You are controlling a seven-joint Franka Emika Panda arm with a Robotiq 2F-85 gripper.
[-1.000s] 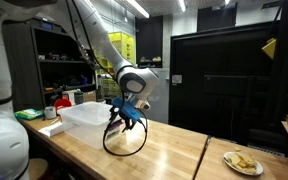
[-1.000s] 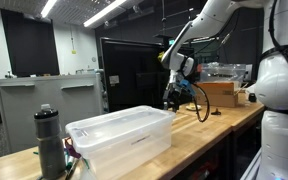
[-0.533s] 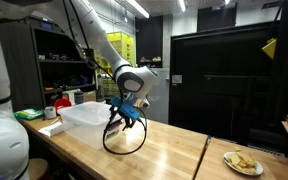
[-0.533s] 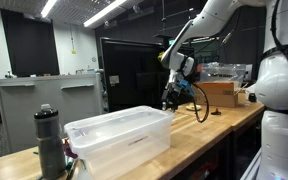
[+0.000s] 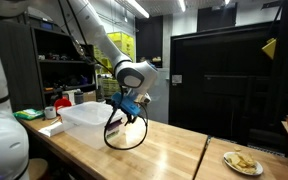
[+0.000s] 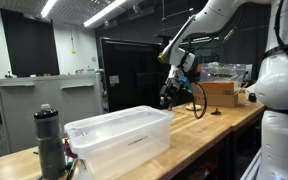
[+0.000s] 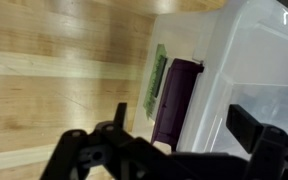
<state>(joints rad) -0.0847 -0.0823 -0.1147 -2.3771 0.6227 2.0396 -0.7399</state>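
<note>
Biggest thing here is the long butcher-block wooden table (image 5: 174,150), and it hasn't changed at all over the last second. Nearly the same goes for the clear plastic storage bin (image 5: 84,118) at one end of it, which has only shifted a hair to the left in the second exterior view (image 6: 119,135). The only real difference is the white robot arm: its black claw (image 5: 125,110) has crept up a touch and swung slightly, so it's hanging in the air just off the bin's short end instead of dipping toward the wood. The jaws have stayed spread as wide as they go, with nothing between them, and the wrist view shows the claw (image 7: 174,160) empty over the bin's edge and the table. So nothing's been grabbed, and it's not touching the bin as far as I can tell. A loop of black cable (image 5: 124,150) dangles below it. Off to the sides there's a dark metal water bottle (image 6: 49,140) by the bin and a small plate of food (image 5: 243,163) at the far end. Looking straight down you can see a dark purple object against the bin's short end, with a thin green strip (image 7: 157,80) right beside it.
</note>
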